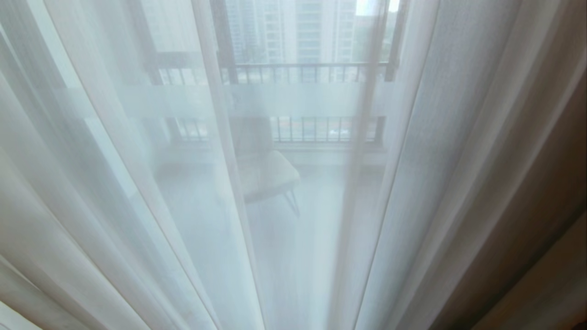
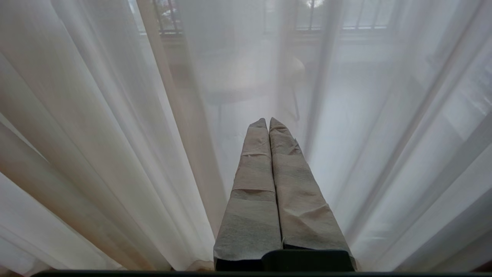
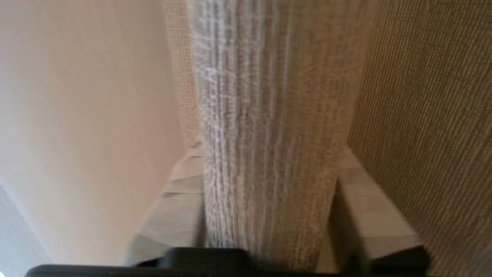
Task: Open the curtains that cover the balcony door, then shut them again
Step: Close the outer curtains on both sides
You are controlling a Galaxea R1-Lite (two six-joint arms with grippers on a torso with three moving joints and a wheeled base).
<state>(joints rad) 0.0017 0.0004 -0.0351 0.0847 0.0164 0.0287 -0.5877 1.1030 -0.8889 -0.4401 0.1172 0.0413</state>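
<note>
The right pincer [image 3: 269, 200] is squeezing a fold of the thick curtains [image 3: 265, 115], beside the thin white sheers [image 1: 137, 183] hanging over the balcony door [image 1: 302, 98]. The cloth looks soft and floppy; gripping a bunched fold seems best. The left pincer [image 2: 268, 122] is shut, empty.

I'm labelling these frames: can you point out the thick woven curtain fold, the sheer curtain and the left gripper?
thick woven curtain fold [image 3: 265, 154], right wrist view, middle of the fold between the fingers.
sheer curtain [image 1: 137, 183], head view, a translucent pleat.
left gripper [image 2: 268, 122], left wrist view, the meeting fingertips.
</note>
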